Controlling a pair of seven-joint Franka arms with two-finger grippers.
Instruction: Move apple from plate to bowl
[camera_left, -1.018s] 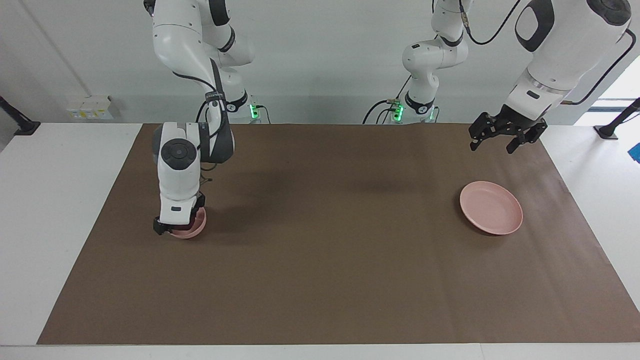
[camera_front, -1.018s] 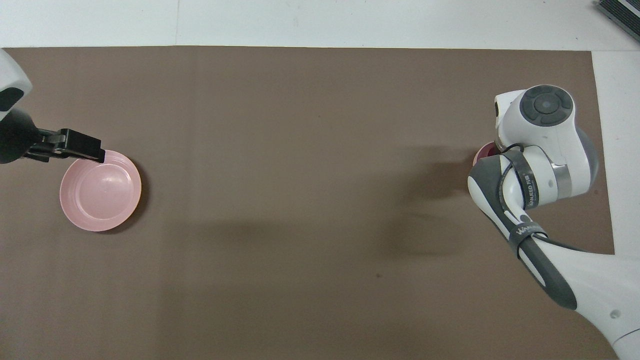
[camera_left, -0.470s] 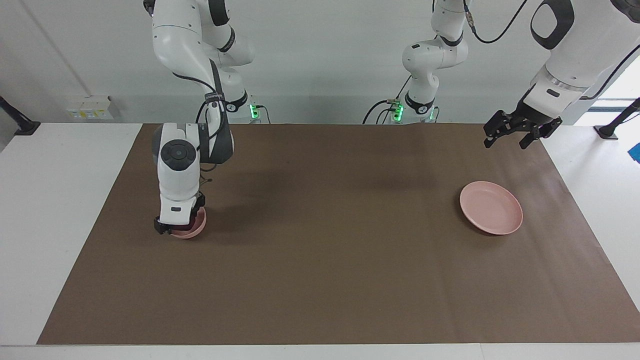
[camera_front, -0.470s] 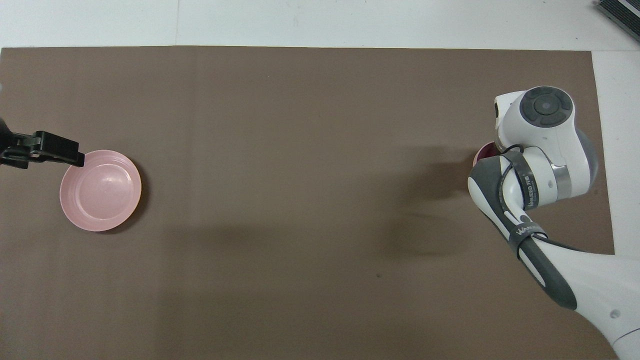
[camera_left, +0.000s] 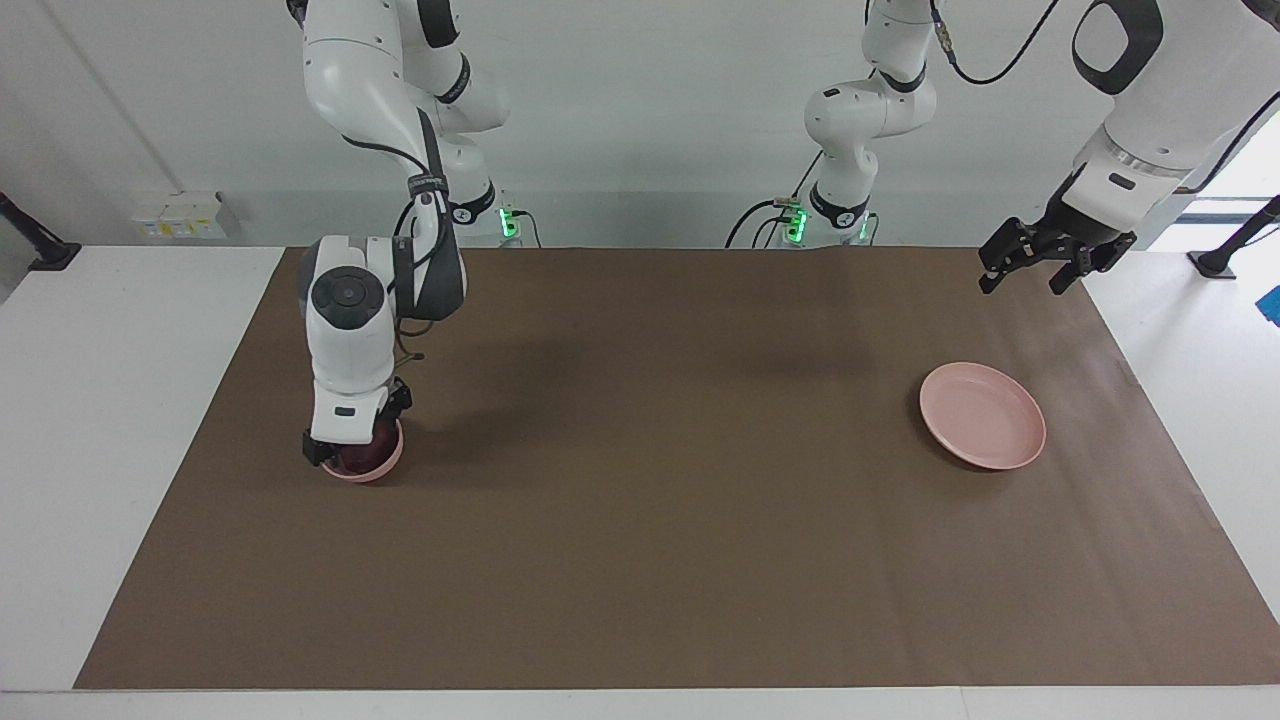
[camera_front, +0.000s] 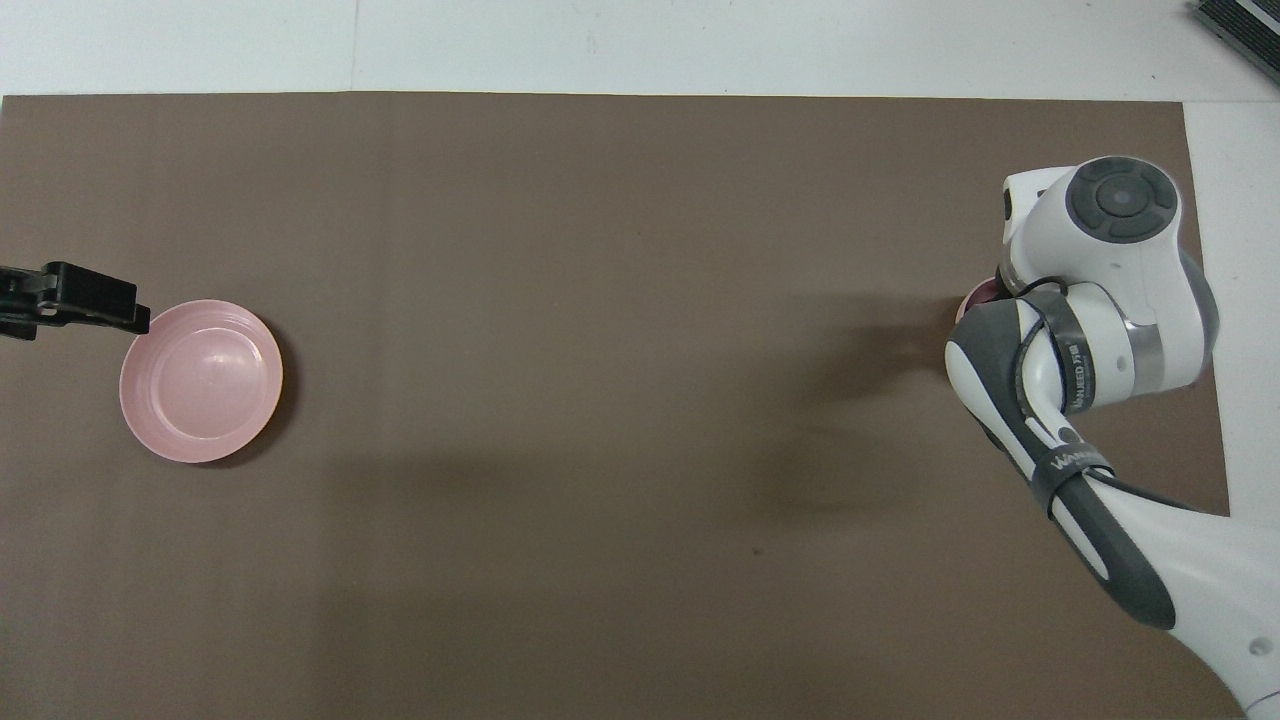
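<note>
Brown paper is spread flat over a white table. At the right arm's end, the round dark apple can be seen sitting in the small deep pink bowl; no long axis can be made out. Right gripper is now raised a bit just over it, jaws spread. Shallow smooth plate is bare. Left gripper, jaws spread, has been pulled back off the plate.
</note>
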